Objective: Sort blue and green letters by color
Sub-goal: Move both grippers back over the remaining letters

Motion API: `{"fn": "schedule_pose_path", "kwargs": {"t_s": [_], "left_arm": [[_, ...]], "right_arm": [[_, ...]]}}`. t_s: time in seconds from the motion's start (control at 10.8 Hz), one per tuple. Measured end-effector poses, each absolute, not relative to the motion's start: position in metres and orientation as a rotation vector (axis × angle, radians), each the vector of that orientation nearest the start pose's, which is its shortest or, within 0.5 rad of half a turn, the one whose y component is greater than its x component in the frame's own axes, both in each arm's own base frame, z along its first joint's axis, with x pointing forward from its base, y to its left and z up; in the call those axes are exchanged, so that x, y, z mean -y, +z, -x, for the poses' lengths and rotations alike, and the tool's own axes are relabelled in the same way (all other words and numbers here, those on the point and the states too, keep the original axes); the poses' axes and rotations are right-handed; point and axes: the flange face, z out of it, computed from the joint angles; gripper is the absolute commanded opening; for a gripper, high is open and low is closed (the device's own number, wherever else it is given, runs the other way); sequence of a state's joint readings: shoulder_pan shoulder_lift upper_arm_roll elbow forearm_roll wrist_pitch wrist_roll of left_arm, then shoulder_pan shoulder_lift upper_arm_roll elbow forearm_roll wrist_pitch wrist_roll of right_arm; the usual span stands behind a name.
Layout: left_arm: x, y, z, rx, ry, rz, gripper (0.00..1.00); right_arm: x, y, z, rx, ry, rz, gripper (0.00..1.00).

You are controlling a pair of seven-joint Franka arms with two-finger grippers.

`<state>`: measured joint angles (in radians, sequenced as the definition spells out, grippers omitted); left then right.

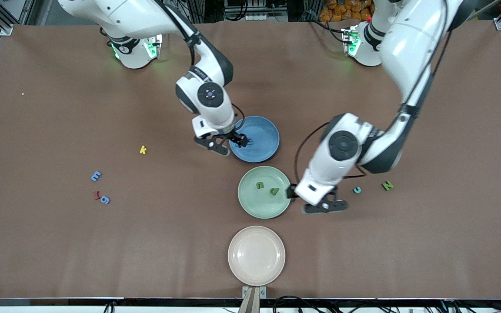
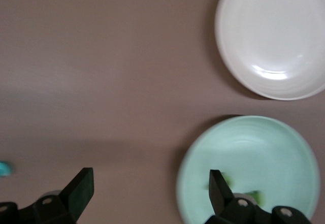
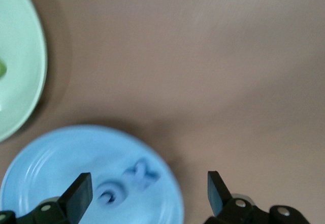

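Observation:
Two blue letters [image 3: 142, 173] lie in the blue plate [image 1: 264, 134]. My right gripper [image 1: 238, 140] [image 3: 147, 192] hangs open just above them, holding nothing. Two green letters [image 1: 274, 190] lie in the green plate [image 1: 250, 204]. My left gripper [image 1: 293, 192] [image 2: 150, 188] is open and holds nothing over that plate's rim [image 2: 193, 158], at the left arm's end. On the table, a green N [image 1: 387, 186] and a teal c [image 1: 357, 190] lie toward the left arm's end. A blue E [image 1: 96, 176] and a blue g [image 1: 105, 200] lie toward the right arm's end.
A beige plate [image 1: 256, 255] [image 2: 274, 36] with nothing in it sits nearer the front camera than the green plate. A yellow k [image 1: 143, 150] lies on the brown table, and a dark red squiggle [image 1: 97, 195] lies beside the blue g.

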<state>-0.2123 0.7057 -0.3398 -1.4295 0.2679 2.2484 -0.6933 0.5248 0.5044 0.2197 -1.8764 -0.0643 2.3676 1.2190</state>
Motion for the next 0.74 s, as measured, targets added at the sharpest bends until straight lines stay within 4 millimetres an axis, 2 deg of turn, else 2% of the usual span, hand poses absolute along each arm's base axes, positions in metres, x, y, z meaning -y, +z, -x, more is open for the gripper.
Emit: {"fn": "schedule_pose_path", "kwargs": {"t_s": [0.18, 0.37, 0.46, 0.55, 0.74], "left_arm": [[0.258, 0.325, -0.67, -0.018, -0.152, 3.163, 1.0], [0.168, 0.307, -0.669, -0.105, -0.034, 3.165, 1.0], [0.133, 0.295, -0.666, -0.088, 0.018, 3.184, 1.0], [0.106, 0.284, -0.661, -0.051, 0.06, 3.193, 0.98], [0.08, 0.258, -0.65, -0.001, 0.059, 3.21, 0.92]], "right_arm": [[-0.37, 0.259, -0.513, -0.726, 0.07, 3.028, 1.0], [-0.293, 0.265, -0.555, -0.849, 0.077, 3.009, 1.0], [-0.256, 0.267, -0.572, -0.936, 0.08, 2.987, 1.0], [-0.216, 0.267, -0.587, -1.033, 0.077, 2.959, 1.0], [-0.132, 0.265, -0.611, -1.187, 0.068, 2.921, 1.0]]}}
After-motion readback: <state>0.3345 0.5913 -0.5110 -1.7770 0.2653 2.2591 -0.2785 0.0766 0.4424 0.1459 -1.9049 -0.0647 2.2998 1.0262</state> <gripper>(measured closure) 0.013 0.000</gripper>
